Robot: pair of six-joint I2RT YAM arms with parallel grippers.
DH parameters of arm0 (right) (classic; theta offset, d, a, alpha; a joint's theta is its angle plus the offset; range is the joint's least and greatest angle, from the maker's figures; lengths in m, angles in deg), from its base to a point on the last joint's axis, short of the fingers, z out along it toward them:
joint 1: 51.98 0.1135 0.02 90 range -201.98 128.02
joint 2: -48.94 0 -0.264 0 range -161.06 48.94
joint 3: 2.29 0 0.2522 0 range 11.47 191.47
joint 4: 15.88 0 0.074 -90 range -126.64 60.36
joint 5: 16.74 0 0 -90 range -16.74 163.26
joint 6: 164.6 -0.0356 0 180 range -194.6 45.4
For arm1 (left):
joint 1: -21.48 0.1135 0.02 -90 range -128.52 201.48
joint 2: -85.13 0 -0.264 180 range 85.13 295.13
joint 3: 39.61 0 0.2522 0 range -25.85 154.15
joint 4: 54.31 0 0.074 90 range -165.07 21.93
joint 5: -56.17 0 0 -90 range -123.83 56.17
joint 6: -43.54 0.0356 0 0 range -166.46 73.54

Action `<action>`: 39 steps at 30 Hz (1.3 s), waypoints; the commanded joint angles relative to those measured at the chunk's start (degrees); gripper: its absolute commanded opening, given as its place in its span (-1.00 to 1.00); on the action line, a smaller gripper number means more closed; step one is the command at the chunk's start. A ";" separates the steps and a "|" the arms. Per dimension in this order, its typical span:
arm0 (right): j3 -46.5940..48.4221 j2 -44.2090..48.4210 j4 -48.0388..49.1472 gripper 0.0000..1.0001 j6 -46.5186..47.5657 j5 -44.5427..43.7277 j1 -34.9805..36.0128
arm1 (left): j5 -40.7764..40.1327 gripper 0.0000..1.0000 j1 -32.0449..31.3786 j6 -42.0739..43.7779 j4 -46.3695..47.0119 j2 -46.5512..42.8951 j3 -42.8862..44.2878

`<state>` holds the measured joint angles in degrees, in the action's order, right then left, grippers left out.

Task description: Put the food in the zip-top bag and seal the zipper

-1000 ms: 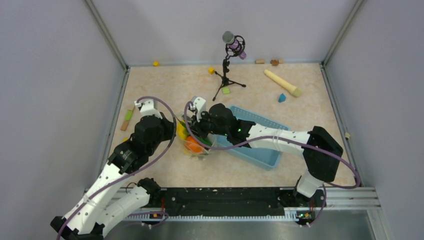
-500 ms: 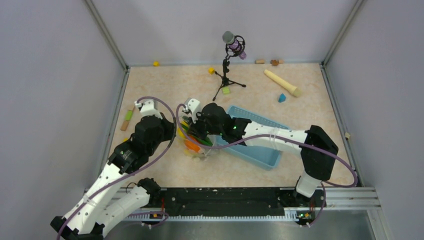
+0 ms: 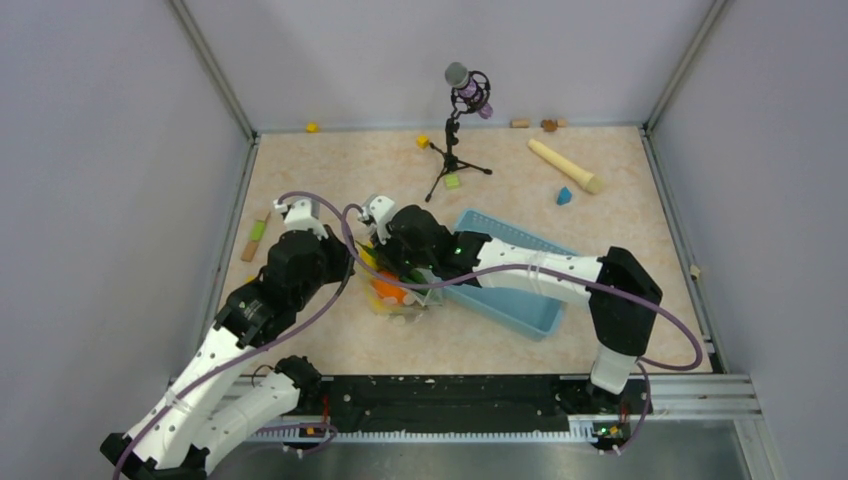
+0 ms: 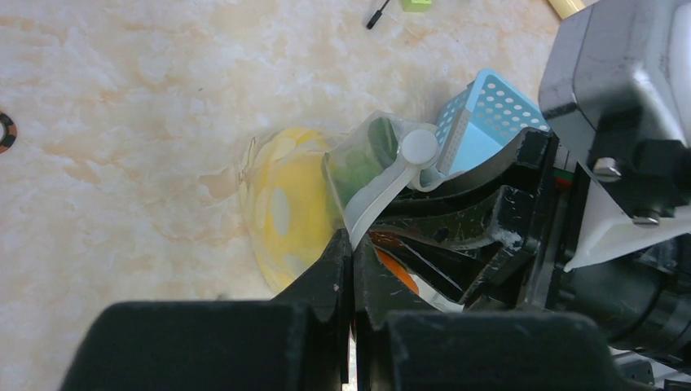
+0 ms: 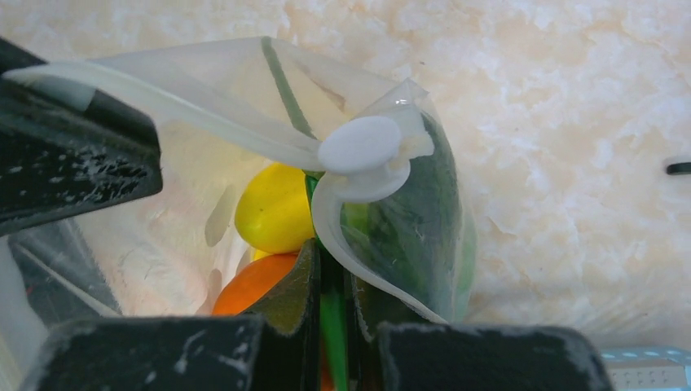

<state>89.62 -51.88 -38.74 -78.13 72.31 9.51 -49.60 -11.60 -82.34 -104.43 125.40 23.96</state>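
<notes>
The clear zip-top bag [image 3: 398, 300] lies beside the basket, between my two grippers. Through its plastic I see a yellow fruit [image 5: 273, 208], an orange [image 5: 253, 281] and dark green produce [image 5: 420, 220]. The whitish zipper [image 4: 383, 191] curls up from the mouth to a round tab [image 5: 360, 142]. My left gripper [image 4: 352, 244] is shut on the zipper strip. My right gripper [image 5: 332, 273] is shut on a long green vegetable in the bag's mouth. In the top view the left gripper [image 3: 350, 263] and right gripper [image 3: 380, 262] stand close together over the bag.
The light blue basket [image 3: 545, 318] sits right of the bag under the right forearm. A microphone tripod [image 3: 452, 150] stands behind. A beige cylinder [image 3: 565, 165] and small blocks [image 3: 452, 181] lie at the back, and a green and wooden stick [image 3: 255, 238] lies by the left wall.
The right gripper has come down a little at the bag's mouth. The left gripper has held its place, and the bag has bunched a little.
</notes>
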 commanded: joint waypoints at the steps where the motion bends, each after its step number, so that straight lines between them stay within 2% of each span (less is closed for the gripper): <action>1: 1.22 -1.80 -8.22 -1.00 -4.77 -9.81 0.31 | 1.84 -1.00 0.30 0.35 6.40 -1.76 3.36; 3: 1.20 -0.92 -6.22 -0.98 -7.73 -11.98 0.36 | 2.01 -1.00 0.25 0.03 5.93 -1.97 2.72; 6: -0.22 1.60 -1.26 -0.62 -9.12 -10.93 0.31 | 2.43 -1.00 0.29 -1.00 6.17 -2.94 0.44; 7: -0.91 2.62 0.63 -0.49 -9.03 -9.55 0.29 | 2.32 -1.00 0.25 -1.63 6.54 -3.54 -0.51; 12: -4.30 8.82 8.34 -0.11 -6.22 1.41 0.31 | 1.40 -1.00 0.25 -3.81 7.08 -5.37 -3.30; 15: -6.86 12.89 12.05 0.33 -5.15 8.06 0.30 | 1.02 -1.00 0.29 -4.49 7.42 -6.40 -4.31; 17: -8.67 14.84 14.87 0.44 -5.46 11.70 0.37 | 0.92 -1.00 0.28 -4.86 7.31 -6.57 -4.77; 21: -10.84 18.34 15.96 0.51 -6.61 12.08 0.31 | -0.04 -1.00 0.28 -5.79 6.59 -7.29 -5.18; 31: -22.83 28.62 14.46 0.50 -9.85 -9.73 0.34 | 0.15 -1.00 0.25 -6.23 9.22 -9.13 -8.49; 35: -24.67 27.26 14.15 0.45 -11.04 -12.08 0.38 | 0.67 -1.00 0.23 -6.37 9.55 -9.04 -8.62; 39: -23.47 23.54 13.44 0.31 -11.80 -13.29 0.27 | 1.03 -1.00 0.26 -6.68 9.56 -9.08 -9.08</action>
<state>64.92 -25.87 -26.24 -88.40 62.84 10.08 -49.31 -11.56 -88.41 -98.18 116.39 15.39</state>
